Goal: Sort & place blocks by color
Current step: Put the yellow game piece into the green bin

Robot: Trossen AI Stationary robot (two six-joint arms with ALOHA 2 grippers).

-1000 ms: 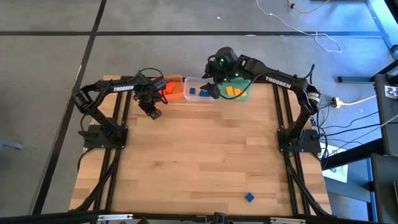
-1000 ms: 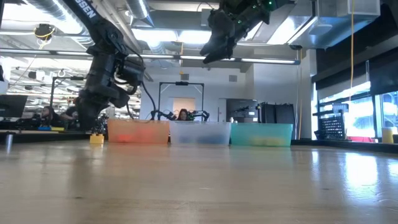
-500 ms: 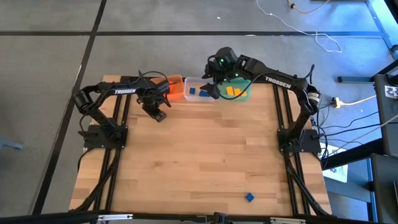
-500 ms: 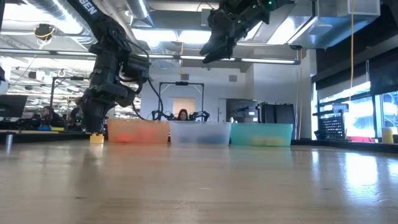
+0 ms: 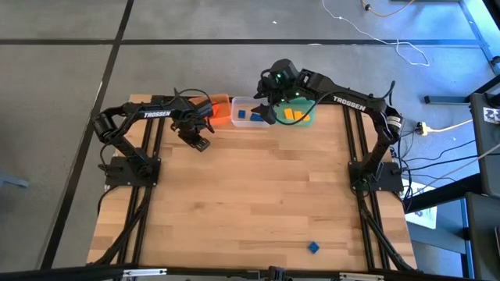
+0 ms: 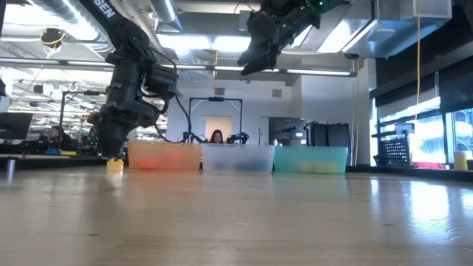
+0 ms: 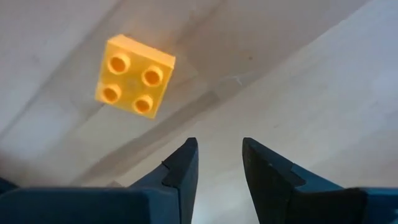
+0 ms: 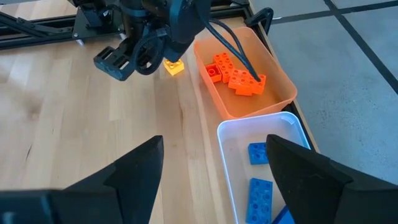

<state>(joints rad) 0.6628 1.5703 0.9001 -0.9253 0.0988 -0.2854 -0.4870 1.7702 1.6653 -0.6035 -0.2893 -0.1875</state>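
A yellow block [image 7: 135,76] lies studs up on the wooden table, just left of the orange tub [image 8: 273,87]; it also shows in the low view as a yellow block [image 6: 114,165]. My left gripper [image 7: 217,162] points down beside it, open, nothing between the fingers; from above, my left gripper [image 5: 200,143] hides the block. My right gripper [image 8: 214,168] hangs open high over the tubs, also seen as my right gripper [image 5: 266,115]. Orange blocks [image 8: 236,73] lie in the orange tub, blue blocks [image 8: 260,186] in the clear tub [image 5: 250,115], yellow blocks [image 5: 294,114] in the green tub [image 5: 303,117].
The three tubs stand in a row along the table's far edge. One blue block [image 5: 313,247] lies alone near the table's front edge, right of the middle. The wide wooden top between it and the tubs is bare.
My left gripper has rolled a little about its downward-pointing line while staying low beside the yellow block. The block has not moved.
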